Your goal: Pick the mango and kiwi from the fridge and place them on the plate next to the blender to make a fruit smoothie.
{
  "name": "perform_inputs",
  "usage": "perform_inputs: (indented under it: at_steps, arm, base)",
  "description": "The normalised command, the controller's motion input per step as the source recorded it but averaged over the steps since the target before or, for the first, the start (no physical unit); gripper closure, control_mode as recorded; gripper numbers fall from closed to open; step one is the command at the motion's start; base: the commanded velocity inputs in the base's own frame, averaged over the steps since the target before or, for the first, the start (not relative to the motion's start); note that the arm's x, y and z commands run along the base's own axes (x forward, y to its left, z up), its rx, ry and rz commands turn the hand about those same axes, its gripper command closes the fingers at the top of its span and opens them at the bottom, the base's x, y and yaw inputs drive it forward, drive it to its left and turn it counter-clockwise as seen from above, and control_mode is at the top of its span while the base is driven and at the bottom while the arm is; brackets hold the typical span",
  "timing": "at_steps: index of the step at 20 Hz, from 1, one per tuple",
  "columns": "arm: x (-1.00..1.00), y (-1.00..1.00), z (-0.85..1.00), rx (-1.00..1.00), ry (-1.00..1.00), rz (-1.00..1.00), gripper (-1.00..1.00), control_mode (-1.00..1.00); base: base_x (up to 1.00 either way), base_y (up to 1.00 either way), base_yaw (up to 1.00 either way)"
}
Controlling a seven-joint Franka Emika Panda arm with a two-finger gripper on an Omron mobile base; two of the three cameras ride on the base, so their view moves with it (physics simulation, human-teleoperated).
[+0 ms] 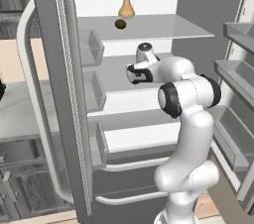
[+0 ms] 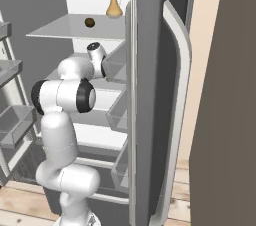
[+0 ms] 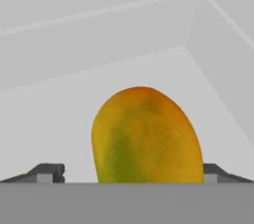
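The fridge (image 1: 59, 94) stands open and the arm reaches into its middle shelves; in the hand view the mango (image 3: 146, 136) sits directly ahead on a pale shelf, close to the back corner, with one dark fingertip (image 3: 47, 172) showing on each side of it; the end effector (image 3: 134, 174) is therefore spread wide, the jaws apart and bracketing the fruit, though whether the pads touch its skin cannot be told, since the lower part of the fruit is hidden at the bottom edge. The kiwi (image 1: 120, 24) lies on the shelf above, just in front of a tan long-necked vase (image 1: 126, 2), well apart from the hand; it shows again in the right base view (image 2: 89, 22).

The step in hand appears to be the grasp of the first fruit; the approach looks all but complete. The next move likely calls for closing squarely on the fruit's flanks, firmly enough that the smooth rounded skin does not slip; then a short lift and a straight withdrawal between the shelves, clear of the door bins (image 1: 93, 47).
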Motion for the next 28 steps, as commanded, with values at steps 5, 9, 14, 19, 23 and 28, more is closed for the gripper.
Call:
perform_inputs:
  at_steps: [5,9,14,19,23,28]
  arm:
    - [-0.23,-0.03,-0.64,0.00,-0.01,0.00,1.00,-1.00]
    - [-0.29,0.00,-0.43,0.00,-0.13,0.00,1.00,-1.00]
    - [-0.83,0.00,-0.01,0.00,-0.12,0.00,1.00,-1.00]
    - [-1.00,0.11,0.85,0.00,0.03,0.00,1.00,-1.00]
    - [-1.00,0.00,0.95,0.00,0.09,0.00,1.00,-1.00]
    - [-1.00,0.00,0.41,0.01,0.05,0.00,1.00,-1.00]
  base:
    - [0.00,0.00,0.00]
    - [0.00,0.00,0.00]
    - [0.00,0.00,0.00]
    - [0.00,0.00,0.00]
    - [0.00,0.00,0.00]
    - [0.00,0.00,0.00]
